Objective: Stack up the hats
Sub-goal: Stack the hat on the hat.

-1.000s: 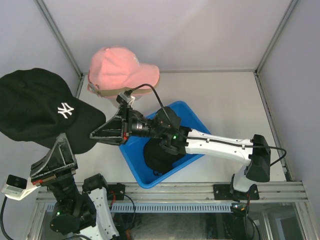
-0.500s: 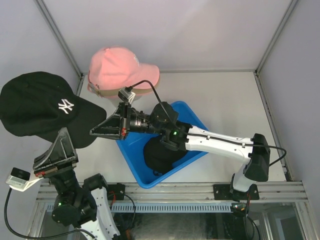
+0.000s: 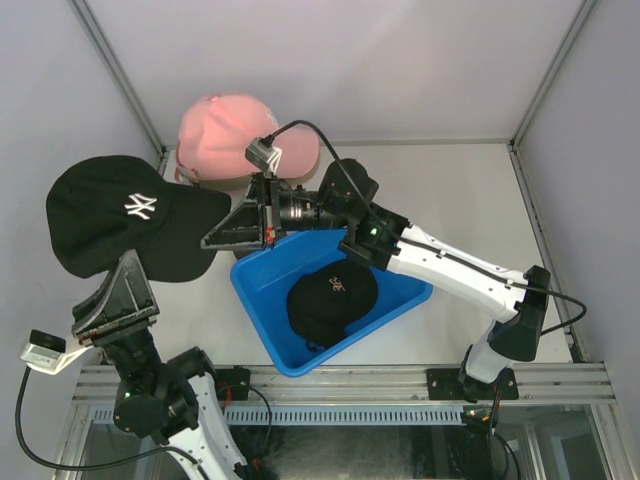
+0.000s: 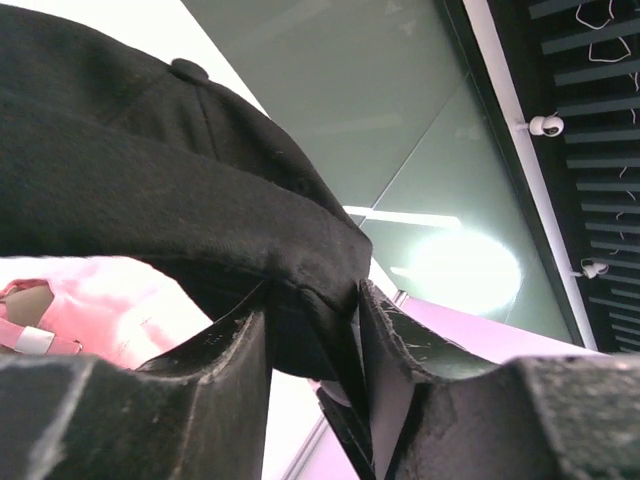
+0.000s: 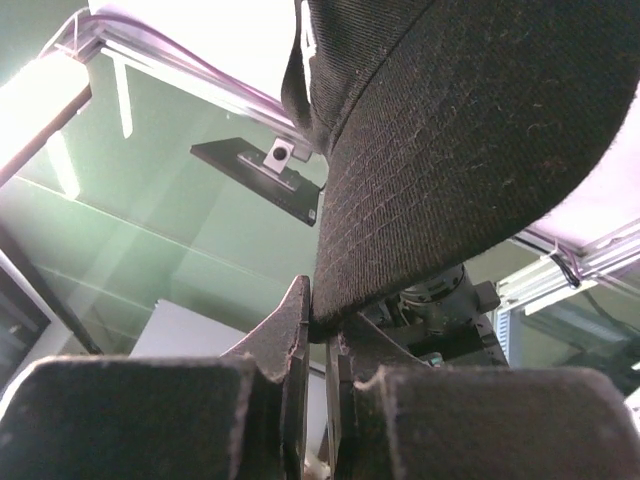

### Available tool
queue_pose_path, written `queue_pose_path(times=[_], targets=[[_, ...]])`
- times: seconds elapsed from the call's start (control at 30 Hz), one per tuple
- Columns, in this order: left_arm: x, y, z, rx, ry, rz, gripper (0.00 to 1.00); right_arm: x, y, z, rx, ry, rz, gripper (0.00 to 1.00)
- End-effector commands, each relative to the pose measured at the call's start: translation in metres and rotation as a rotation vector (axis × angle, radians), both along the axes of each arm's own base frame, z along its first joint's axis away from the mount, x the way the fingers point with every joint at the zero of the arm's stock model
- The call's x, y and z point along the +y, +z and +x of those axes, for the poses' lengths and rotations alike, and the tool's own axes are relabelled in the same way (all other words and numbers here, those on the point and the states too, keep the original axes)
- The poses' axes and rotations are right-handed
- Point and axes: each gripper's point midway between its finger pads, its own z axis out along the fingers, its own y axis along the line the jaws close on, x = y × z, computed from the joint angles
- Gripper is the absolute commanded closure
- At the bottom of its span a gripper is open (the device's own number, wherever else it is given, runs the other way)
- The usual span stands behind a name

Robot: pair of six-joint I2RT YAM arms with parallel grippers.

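blue bin [image 3: 262, 300]: below and just behind my right claw [image 3: 212, 240]. It is not the goal, so nothing should go down into it.
NY cap [image 3: 120, 215]: in the air, logo up, strung between my right claw and my left claw [image 3: 128, 265].
pink cap [image 3: 235, 135]: just beyond my right claw, brim pointing the same way as the NY cap's. I judge it the stack to land on.
black cap with orange mark [image 3: 333, 295]: in the blue bin, behind my right claw. A later pick.
right claw: clenched on the NY cap's brim edge. Lead from here, holding the brim level and lining it over the pink brim.
left claw: open around the NY cap's rim fabric. Follow at matching height so the crown does not fold, and pull away only once it seats.
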Motion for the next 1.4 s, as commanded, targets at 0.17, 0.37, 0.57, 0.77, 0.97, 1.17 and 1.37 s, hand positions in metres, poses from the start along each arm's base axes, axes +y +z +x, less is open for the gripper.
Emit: queue_pose_path(times=[0.17, 0.37, 0.57, 0.77, 0.97, 1.17, 1.37], targets=[[-0.033, -0.006, -0.063, -0.187, 0.086, 0.119, 0.51, -0.030, 0.062, 0.006, -0.186, 0.091, 0.139, 1.00], [-0.022, -0.010, -0.048, -0.159, 0.124, 0.099, 0.50, -0.034, 0.071, 0.035, -0.241, 0.069, 0.161, 1.00], [-0.011, -0.019, -0.028, -0.112, 0.144, 0.089, 0.51, -0.043, 0.084, 0.067, -0.327, 0.040, 0.202, 1.00], [-0.002, -0.019, -0.018, -0.081, 0.190, 0.095, 0.52, -0.048, 0.086, 0.116, -0.405, -0.019, 0.226, 1.00], [0.013, -0.022, -0.001, -0.033, 0.237, 0.080, 0.56, -0.054, 0.070, 0.168, -0.463, -0.087, 0.234, 1.00], [0.028, -0.028, 0.015, 0.010, 0.264, 0.048, 0.58, -0.064, 0.046, 0.215, -0.530, -0.147, 0.246, 1.00], [0.039, -0.036, 0.026, 0.045, 0.291, 0.036, 0.59, -0.078, 0.021, 0.243, -0.665, -0.192, 0.311, 1.00]])
